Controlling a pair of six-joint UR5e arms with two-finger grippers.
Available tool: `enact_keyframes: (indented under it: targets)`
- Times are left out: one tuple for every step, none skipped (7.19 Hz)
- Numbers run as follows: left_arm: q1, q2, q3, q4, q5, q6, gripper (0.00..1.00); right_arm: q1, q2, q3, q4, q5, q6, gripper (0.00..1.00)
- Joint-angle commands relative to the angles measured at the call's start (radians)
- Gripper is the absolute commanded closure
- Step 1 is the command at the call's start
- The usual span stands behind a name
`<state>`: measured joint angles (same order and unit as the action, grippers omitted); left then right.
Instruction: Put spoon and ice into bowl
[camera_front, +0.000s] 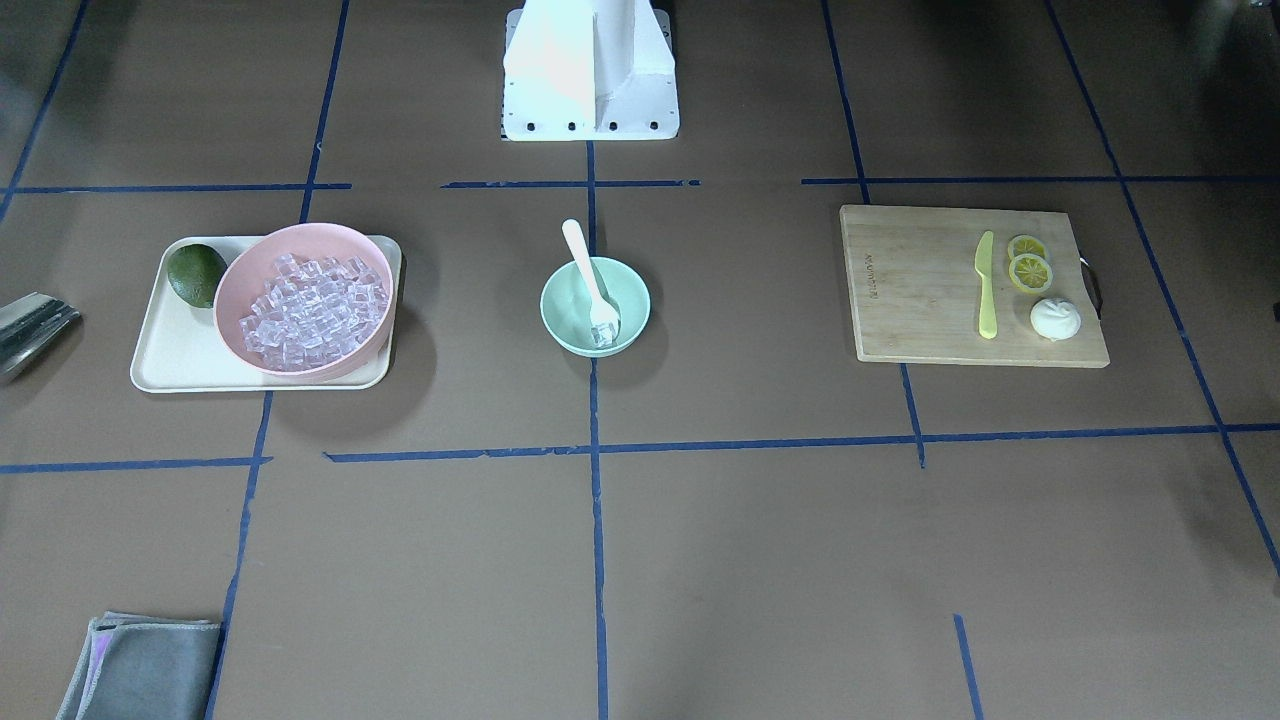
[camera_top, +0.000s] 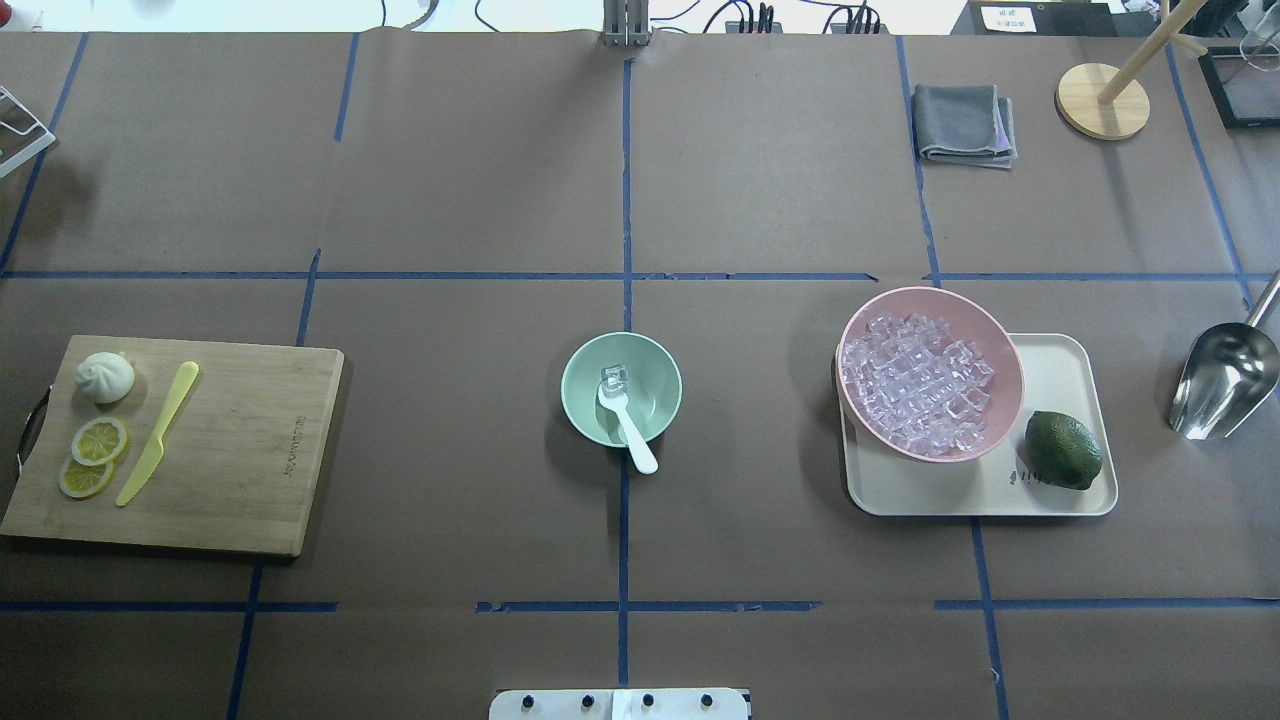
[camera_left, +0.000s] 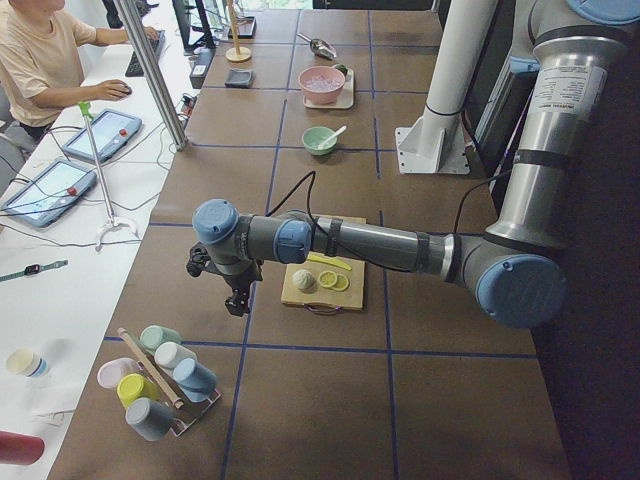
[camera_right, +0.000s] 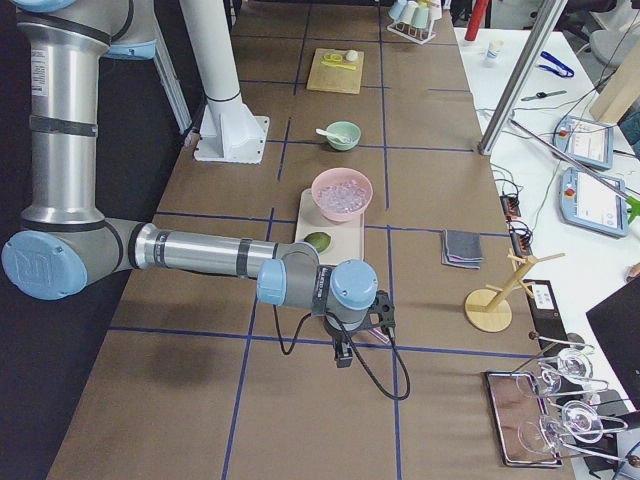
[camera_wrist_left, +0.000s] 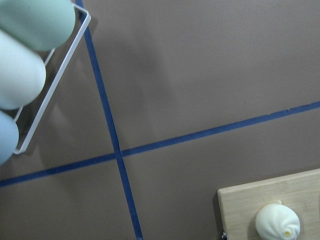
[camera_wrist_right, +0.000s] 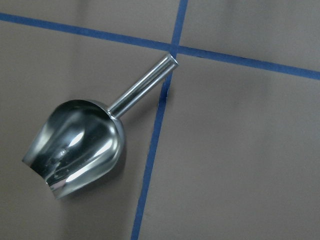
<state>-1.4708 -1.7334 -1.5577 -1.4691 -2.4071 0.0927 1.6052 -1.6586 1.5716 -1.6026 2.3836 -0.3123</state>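
Observation:
The mint-green bowl stands at the table's middle. The white spoon lies in it, scoop down inside, handle leaning over the rim toward the robot. One clear ice cube sits in the bowl at the scoop. Many more ice cubes fill the pink bowl. My left gripper hangs past the cutting board; my right gripper hangs beyond the tray. Both show only in the side views, and they are open.
The pink bowl and an avocado sit on a cream tray. A metal scoop lies beside it. A cutting board holds a yellow knife, lemon slices and a bun. A grey cloth lies at the far side.

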Motion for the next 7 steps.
enact_keyframes:
  targets:
    - [-0.003,0.006,-0.097,0.172,-0.003,0.014,0.08,0.009,0.045,-0.035,0.000,-0.007,-0.014,0.00]
    - [-0.005,0.041,-0.128,0.139,-0.004,0.037,0.00,0.007,0.045,-0.032,0.000,-0.017,-0.016,0.00]
    - [-0.003,0.051,-0.116,0.118,-0.001,0.032,0.00,0.009,0.046,-0.028,0.003,-0.033,-0.018,0.00]
    - [-0.006,0.061,-0.120,0.118,-0.003,0.032,0.00,0.009,0.033,-0.031,0.006,-0.034,-0.016,0.00]
    - [-0.014,0.084,-0.130,0.124,0.009,0.036,0.00,0.009,0.030,-0.028,0.007,-0.032,-0.016,0.00]
    - [-0.014,0.189,-0.198,0.099,0.013,0.048,0.00,0.009,0.031,-0.033,0.009,-0.033,-0.014,0.00]
    - [-0.016,0.192,-0.211,0.092,0.026,0.047,0.00,0.009,0.030,-0.042,0.021,-0.029,-0.007,0.00]
